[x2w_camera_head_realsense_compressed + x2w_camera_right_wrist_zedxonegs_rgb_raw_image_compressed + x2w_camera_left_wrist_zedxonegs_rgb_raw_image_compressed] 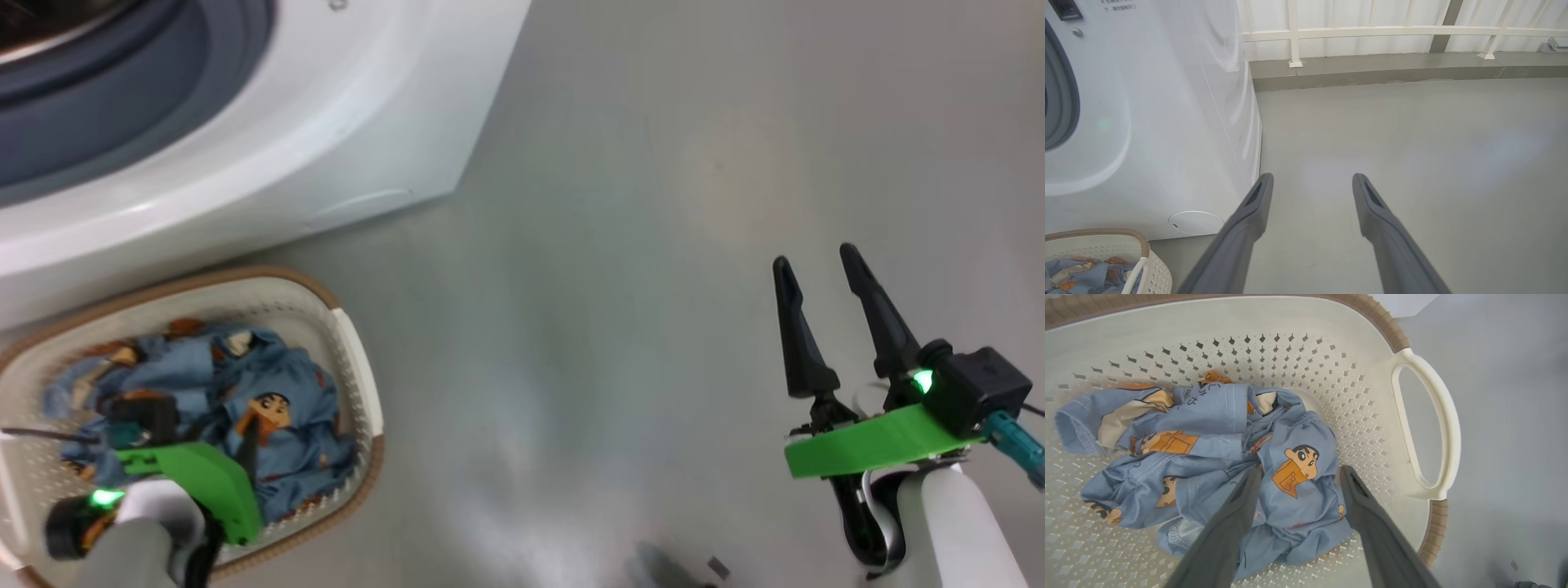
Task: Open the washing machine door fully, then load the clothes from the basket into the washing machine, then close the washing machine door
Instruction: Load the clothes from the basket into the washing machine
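Loading is seemingly starting: the released left end effector (1301, 470) is hovering with the clothes (1208, 449) just beneath it (right end effector (816, 257) released too), needing next to sink and clench.

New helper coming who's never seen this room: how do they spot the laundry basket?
Start at the big white washing machine; the basket sits on the grey floor by its front. It alone is cream perforated plastic with a brown woven rim, holding blue cartoon-print clothes.
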Motion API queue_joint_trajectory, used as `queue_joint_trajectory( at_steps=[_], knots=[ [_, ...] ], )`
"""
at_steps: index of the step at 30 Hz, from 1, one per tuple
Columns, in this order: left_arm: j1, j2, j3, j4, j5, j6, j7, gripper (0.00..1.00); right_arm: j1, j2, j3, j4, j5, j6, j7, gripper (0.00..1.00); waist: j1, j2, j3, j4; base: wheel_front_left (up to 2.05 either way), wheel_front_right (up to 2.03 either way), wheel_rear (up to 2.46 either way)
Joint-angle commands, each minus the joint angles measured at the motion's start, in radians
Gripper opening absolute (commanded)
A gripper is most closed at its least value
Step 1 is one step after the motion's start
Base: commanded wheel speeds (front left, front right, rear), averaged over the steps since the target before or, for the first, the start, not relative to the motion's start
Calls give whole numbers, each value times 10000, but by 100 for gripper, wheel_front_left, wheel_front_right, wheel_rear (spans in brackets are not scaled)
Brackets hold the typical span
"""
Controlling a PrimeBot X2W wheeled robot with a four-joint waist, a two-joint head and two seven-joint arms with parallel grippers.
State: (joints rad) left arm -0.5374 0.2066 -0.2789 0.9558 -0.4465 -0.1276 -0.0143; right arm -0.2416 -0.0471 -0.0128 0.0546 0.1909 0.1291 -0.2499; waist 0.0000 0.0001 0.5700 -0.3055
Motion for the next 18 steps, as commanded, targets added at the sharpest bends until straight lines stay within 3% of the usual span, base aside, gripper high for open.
queue_joint_trajectory(
  at_steps=[1, 18],
  knots=[
    [-241, 420, 194, 138, -75, -29, -36, 100, -131, -33, 235, -317, 145, 16, -118, 100, 0, -1, 497, -286, 0, 0, 0],
    [-2193, 855, -283, 1797, -110, -30, 103, 100, -780, -32, 581, -636, 617, 16, -118, 100, 0, -1, 2167, -627, 0, 0, 0]
  ],
)
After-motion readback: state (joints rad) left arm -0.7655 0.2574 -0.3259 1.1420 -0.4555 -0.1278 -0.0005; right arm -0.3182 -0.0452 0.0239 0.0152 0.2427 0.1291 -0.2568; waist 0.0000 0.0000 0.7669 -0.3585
